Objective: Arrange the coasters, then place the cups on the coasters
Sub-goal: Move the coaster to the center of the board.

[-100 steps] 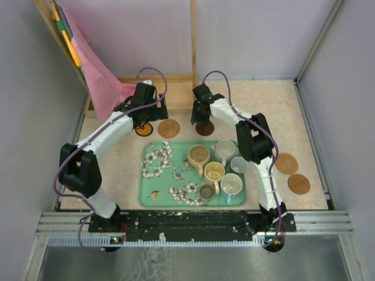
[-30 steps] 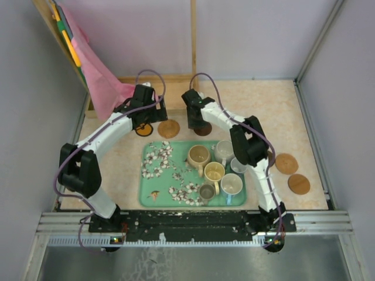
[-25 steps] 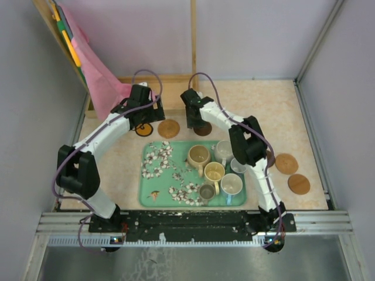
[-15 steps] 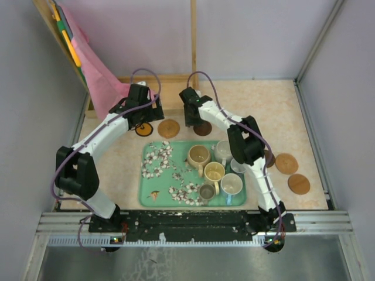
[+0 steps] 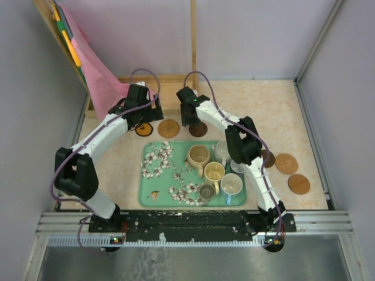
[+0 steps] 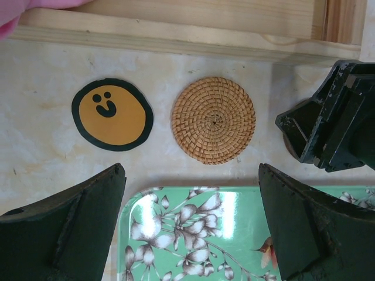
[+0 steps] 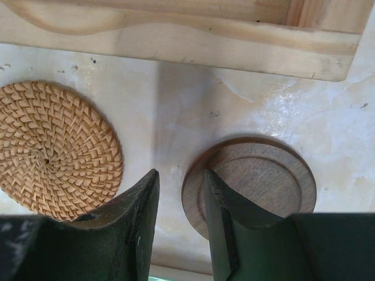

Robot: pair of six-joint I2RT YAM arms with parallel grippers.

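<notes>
Far edge of bench, centre: right end effector, fingers narrowly parted, pinching nothing, one finger overlapping rim of dark coaster; disc extends toward right edge. Woven coaster beside, leftward. Left end effector spread wide, farther off.

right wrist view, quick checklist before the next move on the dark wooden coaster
1. Dark brown round wooden coaster lying flat: ok.
2. Its left rim straddled by the right gripper: ok.
3. Jaws actually clamped on that rim: no.
4. Round woven rattan coaster apart from it: ok.
5. Left gripper open, holding nothing: ok.
</notes>
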